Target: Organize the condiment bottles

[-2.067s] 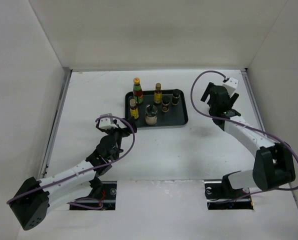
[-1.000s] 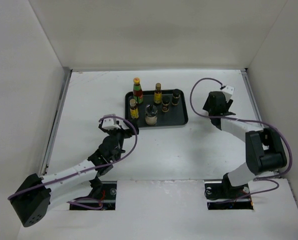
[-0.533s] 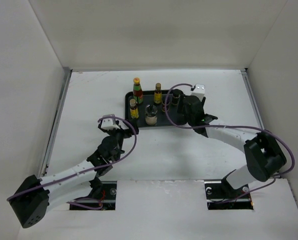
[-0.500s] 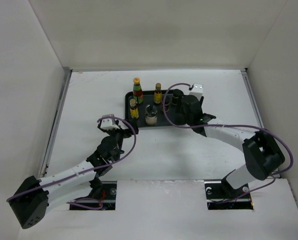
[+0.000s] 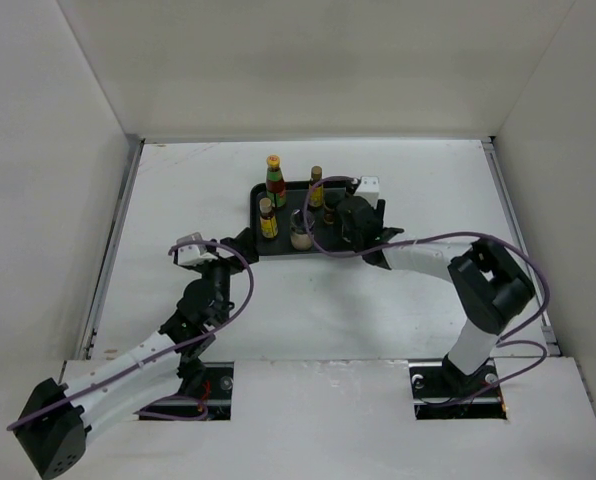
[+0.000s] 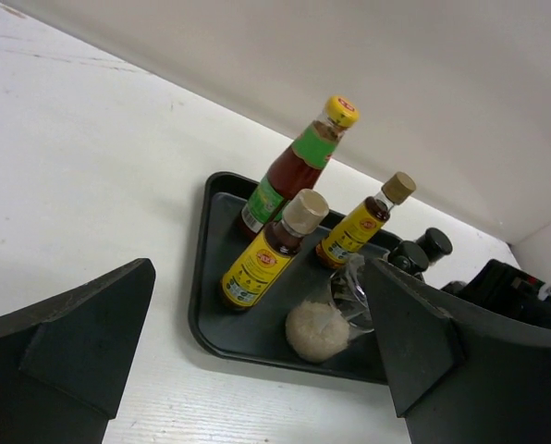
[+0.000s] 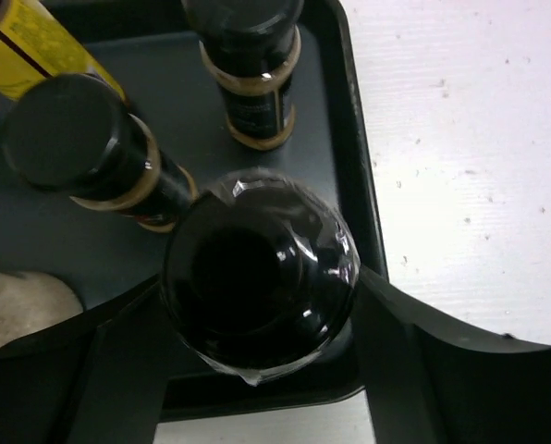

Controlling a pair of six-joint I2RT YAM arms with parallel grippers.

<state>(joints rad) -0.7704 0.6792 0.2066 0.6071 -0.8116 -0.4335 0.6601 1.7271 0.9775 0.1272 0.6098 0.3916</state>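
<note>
1. The step in hand, as I judge it, is setting one more bottle onto the flat black rectangular tray, at its near right corner.
2. The right gripper is opening around a small bottle with a glossy dark cap under clear shrink film. The gap is wider than the cap and still growing, so the bottle is being let go. Its base is hidden beneath the cap, so I cannot tell whether it already rests on the tray floor.
3. Close beside this bottle, but apart from it, stand a nearer dark-capped brown bottle and a farther dark-capped brown bottle, both with tan neck bands.
4. The others stand on the tray's left half:
   - the green-and-red yellow-capped bottle at the far left;
   - the front amber yellow-labelled bottle;
   - the rear amber yellow-labelled bottle;
   - the pale-bodied bottle near the front edge.
5. The left gripper hangs off the tray's near left corner with its jaws spread wide. It is empty, touches nothing and faces the bottles.
6. The next move is to finish opening the fingers and let go of the bottle with the base inside the raised rim, since landing on the lip could tip the bottle. The fingers should then rise vertically, clear of the nearer brown bottle.
</note>
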